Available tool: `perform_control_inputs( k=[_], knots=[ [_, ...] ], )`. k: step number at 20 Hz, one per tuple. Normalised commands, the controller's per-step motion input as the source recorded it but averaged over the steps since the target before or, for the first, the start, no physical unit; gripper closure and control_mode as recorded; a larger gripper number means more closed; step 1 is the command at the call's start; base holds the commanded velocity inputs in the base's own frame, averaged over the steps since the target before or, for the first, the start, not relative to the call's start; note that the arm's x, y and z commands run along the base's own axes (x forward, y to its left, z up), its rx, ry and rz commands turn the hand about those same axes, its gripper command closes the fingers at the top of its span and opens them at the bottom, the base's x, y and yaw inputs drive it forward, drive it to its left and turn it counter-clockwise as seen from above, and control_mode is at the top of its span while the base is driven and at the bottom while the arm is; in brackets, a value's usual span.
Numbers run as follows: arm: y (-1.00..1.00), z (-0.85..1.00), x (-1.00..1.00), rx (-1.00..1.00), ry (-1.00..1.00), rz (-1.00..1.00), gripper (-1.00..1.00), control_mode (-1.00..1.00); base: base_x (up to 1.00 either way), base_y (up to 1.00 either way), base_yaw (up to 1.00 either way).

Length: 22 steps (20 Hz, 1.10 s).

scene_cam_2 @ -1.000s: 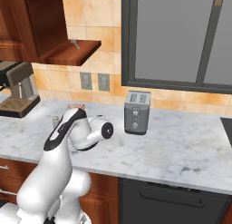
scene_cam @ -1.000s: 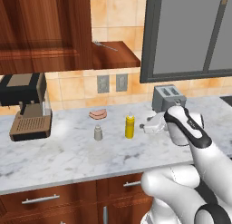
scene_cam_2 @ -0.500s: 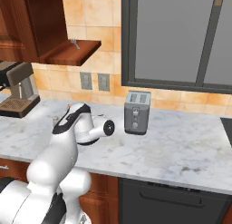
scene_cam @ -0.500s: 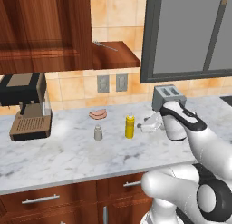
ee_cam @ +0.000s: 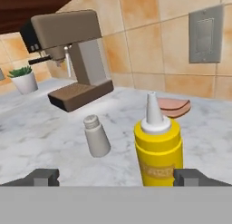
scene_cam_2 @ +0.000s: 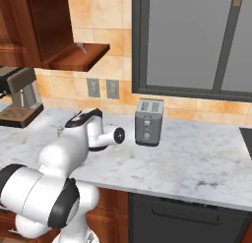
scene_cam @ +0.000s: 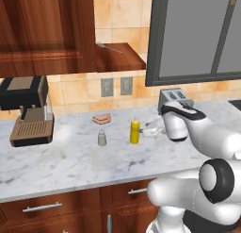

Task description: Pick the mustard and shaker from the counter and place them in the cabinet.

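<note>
**Approach to the mustard, jaws wide and empty**

Slim yellow squeeze bottle of mustard (scene_cam: 135,131) with a pale pointed nozzle stands upright on the white-grey veined marble worktop (scene_cam: 70,166), near mid-span. Small grey cylindrical shaker (scene_cam: 101,137) with a silvery rounded top stands just beside it on the coffee machine's side, apart from it, not touching. Flat pink food piece (scene_cam: 101,118) lies behind both, toward the wall. Brown-and-black coffee machine (scene_cam: 29,112) sits well apart at the far end; silver toaster (scene_cam_2: 149,122) at the other.

Gripper (scene_cam: 151,130) is level with the bottle, near it, pointing along the worktop. In the hand view the two finger tips (ee_cam: 41,177) stand far apart with the bottle between their lines; nothing held.

Dark reddish-brown wall cabinet (scene_cam: 44,31) hangs above; both items not yet placed.

Handling, by judgement: bottle likely light, plastic, slightly yielding, smooth-sided and tall enough to tip if nudged. Best hold is across the straight yellow body below the shoulder, not the tapered nozzle. Shaker close enough to be knocked by a wide jaw.
</note>
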Motion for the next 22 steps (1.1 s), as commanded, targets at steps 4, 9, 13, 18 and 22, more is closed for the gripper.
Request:
perform_control_inputs(
  k=[4,9,13,18,22],
  knots=[
    [0.15,-0.15,0.24,0.0,0.03,0.02,-1.0,-1.0,0.0,0.0,0.0],
    [0.11,-0.14,0.22,0.0,0.02,0.01,-1.0,-1.0,0.0,0.0,0.0],
    [0.08,-0.13,0.21,0.0,0.01,0.01,-1.0,-1.0,0.0,0.0,0.0],
    [0.1,-0.12,0.24,0.0,0.01,0.0,-1.0,-1.0,0.0,0.0,0.0],
    [0.12,-0.1,0.18,0.0,0.0,0.0,-1.0,-1.0,0.0,0.0,0.0]
  ],
)
